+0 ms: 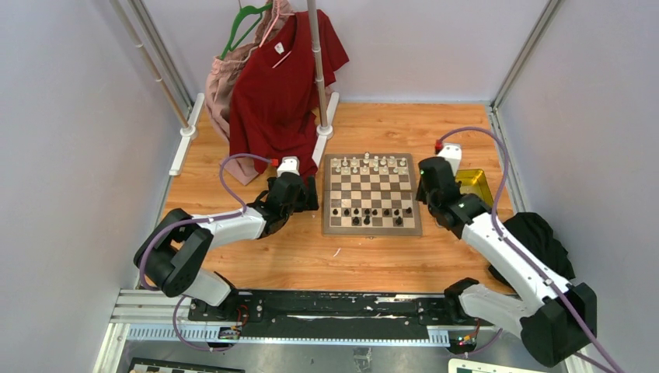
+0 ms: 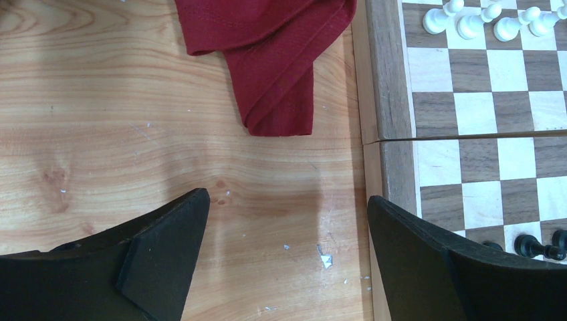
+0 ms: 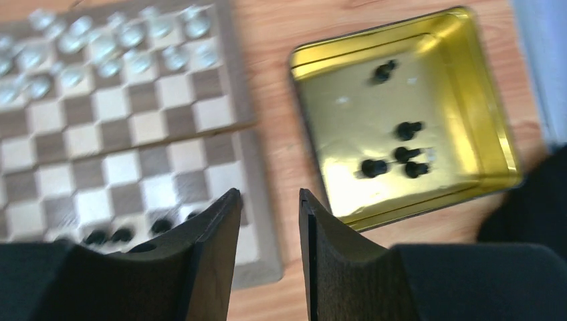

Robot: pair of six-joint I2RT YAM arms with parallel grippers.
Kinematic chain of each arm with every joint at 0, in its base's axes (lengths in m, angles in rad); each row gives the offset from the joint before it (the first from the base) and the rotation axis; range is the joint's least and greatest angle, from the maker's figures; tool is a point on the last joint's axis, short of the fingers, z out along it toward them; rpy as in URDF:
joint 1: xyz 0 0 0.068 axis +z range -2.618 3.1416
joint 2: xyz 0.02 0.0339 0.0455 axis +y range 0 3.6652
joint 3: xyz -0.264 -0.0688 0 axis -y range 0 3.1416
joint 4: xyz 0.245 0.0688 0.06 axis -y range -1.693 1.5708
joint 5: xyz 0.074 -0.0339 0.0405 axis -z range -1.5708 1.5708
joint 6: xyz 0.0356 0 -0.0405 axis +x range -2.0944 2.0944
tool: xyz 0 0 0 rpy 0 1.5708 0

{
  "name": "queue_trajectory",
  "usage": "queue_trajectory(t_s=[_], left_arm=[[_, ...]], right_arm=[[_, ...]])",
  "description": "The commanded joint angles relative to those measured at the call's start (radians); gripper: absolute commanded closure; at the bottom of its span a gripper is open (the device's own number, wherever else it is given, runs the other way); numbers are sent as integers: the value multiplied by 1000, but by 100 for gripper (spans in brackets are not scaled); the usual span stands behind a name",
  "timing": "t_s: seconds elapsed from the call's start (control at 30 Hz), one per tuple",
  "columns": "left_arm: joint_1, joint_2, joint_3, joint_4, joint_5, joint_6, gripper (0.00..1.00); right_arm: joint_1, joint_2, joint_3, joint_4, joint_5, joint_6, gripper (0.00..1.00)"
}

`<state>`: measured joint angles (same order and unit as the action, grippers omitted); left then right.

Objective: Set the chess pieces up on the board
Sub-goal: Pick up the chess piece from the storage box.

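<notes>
Top view: one checkered wooden board [image 1: 372,231] sits mid-frame on the tabletop [image 1: 373,264]. White pieces [image 1: 373,163] fill its upper rows and glossy black pieces [image 1: 371,212] the lower, too small for me to count.
Left wrist: left fingers [image 2: 174,241] spread wide and empty over bare wood beside the board's border. Four white pieces upper right.
Right wrist, blurred: right fingers [image 3: 214,234] narrowly parted, gripping nothing. Five black pieces lie in one shiny gold tray [image 3: 434,80].

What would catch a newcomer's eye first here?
The red shirt hanging at the back left stands out first. Next comes the board in the middle, with white pieces along its far side and black pieces along the near side. Right of it, a gold tray holds a few stray pieces.
</notes>
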<state>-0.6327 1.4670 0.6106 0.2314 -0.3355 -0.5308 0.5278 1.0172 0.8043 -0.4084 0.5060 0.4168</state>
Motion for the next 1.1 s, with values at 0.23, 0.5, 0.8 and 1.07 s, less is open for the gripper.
queue_trajectory(t_s=[0.23,0.5,0.8,1.07], left_arm=[[-6,4,4,32,1,0,6],[-6,19,5,36,6,-3,6],[-7,52,14,45,21,-7,6],[-5,70,18,45,12,-1,6]], right_arm=[[-408,267,114,92,-32,-22,57],[-578,445,124,198,-140,-7,55],[-633,560,151,296,-213,-16,54],[-641,644,204,312,-231,-12,54]])
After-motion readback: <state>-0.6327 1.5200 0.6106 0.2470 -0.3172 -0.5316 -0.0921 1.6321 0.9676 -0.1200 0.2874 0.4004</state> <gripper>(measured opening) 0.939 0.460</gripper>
